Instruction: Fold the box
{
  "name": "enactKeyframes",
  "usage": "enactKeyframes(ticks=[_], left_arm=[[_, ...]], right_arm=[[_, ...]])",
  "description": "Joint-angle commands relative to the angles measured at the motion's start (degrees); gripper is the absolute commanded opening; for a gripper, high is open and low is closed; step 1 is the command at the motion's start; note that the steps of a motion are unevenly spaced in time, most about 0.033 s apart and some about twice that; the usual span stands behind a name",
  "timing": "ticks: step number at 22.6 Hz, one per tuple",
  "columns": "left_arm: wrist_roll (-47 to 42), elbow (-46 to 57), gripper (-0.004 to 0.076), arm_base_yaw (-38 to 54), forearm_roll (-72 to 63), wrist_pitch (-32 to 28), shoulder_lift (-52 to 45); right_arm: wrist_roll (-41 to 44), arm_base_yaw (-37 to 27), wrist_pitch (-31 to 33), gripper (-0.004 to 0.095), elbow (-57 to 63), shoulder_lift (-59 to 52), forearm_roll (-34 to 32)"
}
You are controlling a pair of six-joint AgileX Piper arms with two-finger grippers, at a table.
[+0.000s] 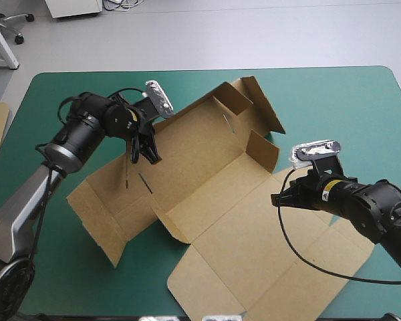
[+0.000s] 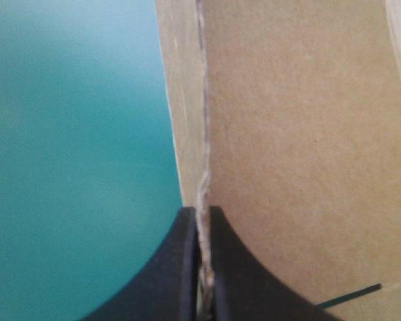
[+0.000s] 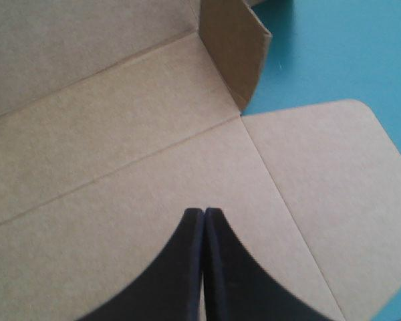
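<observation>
Teal-green cover beneath brown box, mid-table, creases running near-left to far-right. Left gripper clamped on the far-left wall's edge; right gripper pressed together, empty, over the flat near-right panel, nearest that side's flaps.

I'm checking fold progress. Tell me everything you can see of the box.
The box is a cut sheet of brown board, creased, lying mostly flat on the teal-green cover. Its far wall and some side flaps stand raised; the near lid panel lies flat. The left gripper is shut on a raised edge; the right gripper, shut, is above the flat part.
</observation>
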Motion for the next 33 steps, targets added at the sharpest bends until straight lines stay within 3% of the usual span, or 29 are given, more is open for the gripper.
enactKeyframes(ticks=[1, 7, 17, 23, 27, 33], left_arm=[[-3.12, 1.87, -0.0014, -4.46, 6.75, -3.17, -2.1], [-11.53, 4.51, -0.0014, -6.03, 27.09, -10.35, -4.25], [-10.81, 4.99, -0.0014, -7.16, 24.48, -15.02, -6.78], [-11.25, 22.6, -0.0014, -15.3, 30.19, -23.5, -17.68], [-26.3, 34.38, -0.0015, -18.09, 47.9, -27.88, -23.67], [-46.06, 38.4, -0.0015, -19.18, 67.17, -27.78, -25.58]], right_arm=[[-0.81, -0.5, -2.51, -0.0034, -2.04, -1.08, 0.91], [-1.77, -0.5, -4.43, -0.0034, -2.04, -1.08, 3.92], [-1.77, -0.5, -8.56, -0.0034, -2.04, -0.96, 4.06], [-1.77, -0.5, -9.46, -0.0034, -2.04, -0.96, 3.82], [-1.61, -0.5, -11.47, -0.0034, -2.04, -0.84, 4.44], [-1.61, -0.5, -13.11, -0.0033, -2.04, -0.84, 4.98]])
